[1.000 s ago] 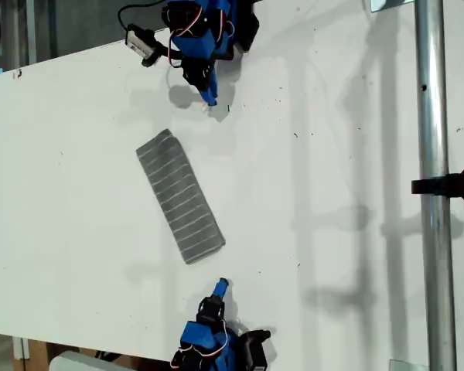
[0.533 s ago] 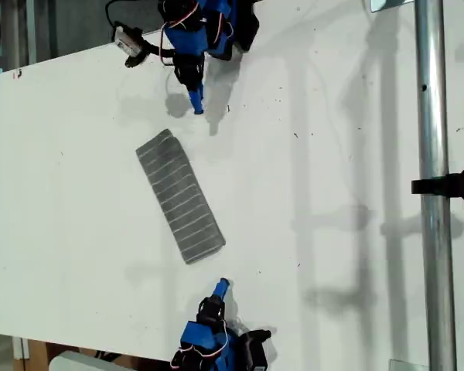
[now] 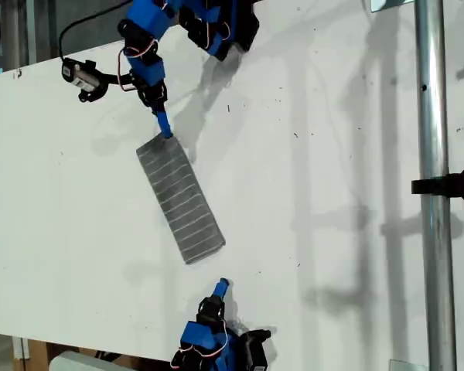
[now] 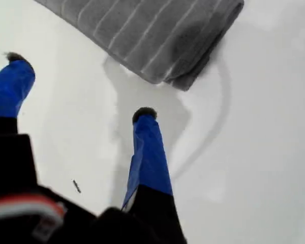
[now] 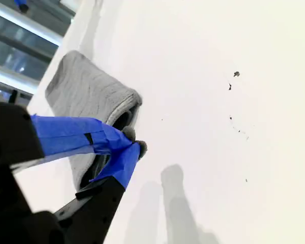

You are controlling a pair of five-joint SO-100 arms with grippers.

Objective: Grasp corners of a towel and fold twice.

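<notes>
Lying slantwise on the white counter (image 3: 332,154), the towel (image 3: 179,197) is a long folded strip, its long axis running from the exterior view's upper left down toward lower right. My second claw (image 3: 165,130) is at the strip's upper-left short end, so that arm is plainly the nearer one. Its tips are spread wide above the counter there, with nothing between them. My first claw (image 3: 223,284) sits just off the opposite, lower-right end, apart from the cloth, with its fingers shut and nothing between them. The towel's folded end lies straight ahead of it across a strip of bare counter. I judge the second fold means bringing one short end over to the other along that axis.
</notes>
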